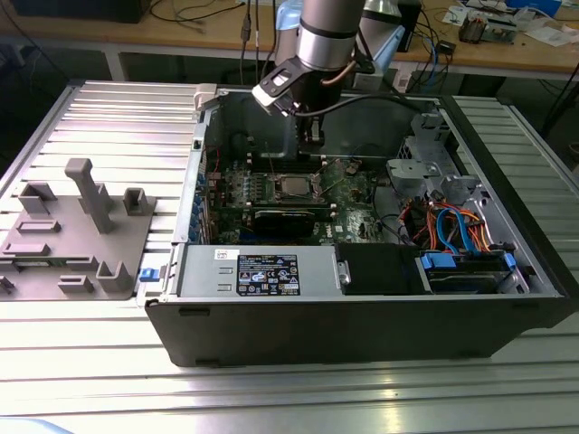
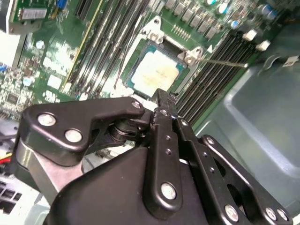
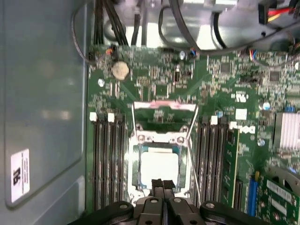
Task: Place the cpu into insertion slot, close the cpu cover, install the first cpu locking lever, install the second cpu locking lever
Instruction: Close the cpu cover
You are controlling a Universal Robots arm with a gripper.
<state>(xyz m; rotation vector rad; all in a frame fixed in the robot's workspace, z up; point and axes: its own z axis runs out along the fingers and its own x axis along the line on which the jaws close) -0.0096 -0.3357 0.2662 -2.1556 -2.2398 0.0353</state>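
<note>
The cpu (image 3: 159, 168) lies flat in the insertion slot (image 3: 137, 161) of the green motherboard, its silver top showing in both wrist views (image 2: 155, 71). The cpu cover (image 3: 164, 104) is swung open, standing back from the slot with the board showing through its window. One thin wire locking lever (image 2: 224, 62) sticks out sideways from the socket corner, and another (image 3: 191, 161) runs along the socket's side. My gripper (image 3: 162, 184) is shut with nothing between its fingers, hovering just above the cpu's near edge. In the exterior view the gripper (image 1: 310, 137) hangs inside the case above the socket (image 1: 291, 187).
Black memory slots (image 3: 108, 164) flank the socket on both sides. The case's grey side wall (image 3: 42, 93) stands close by. A grey power supply (image 1: 271, 271), drive bay and coloured cables (image 1: 452, 226) fill the case's front and the exterior view's right. A grey fixture (image 1: 81, 226) sits outside.
</note>
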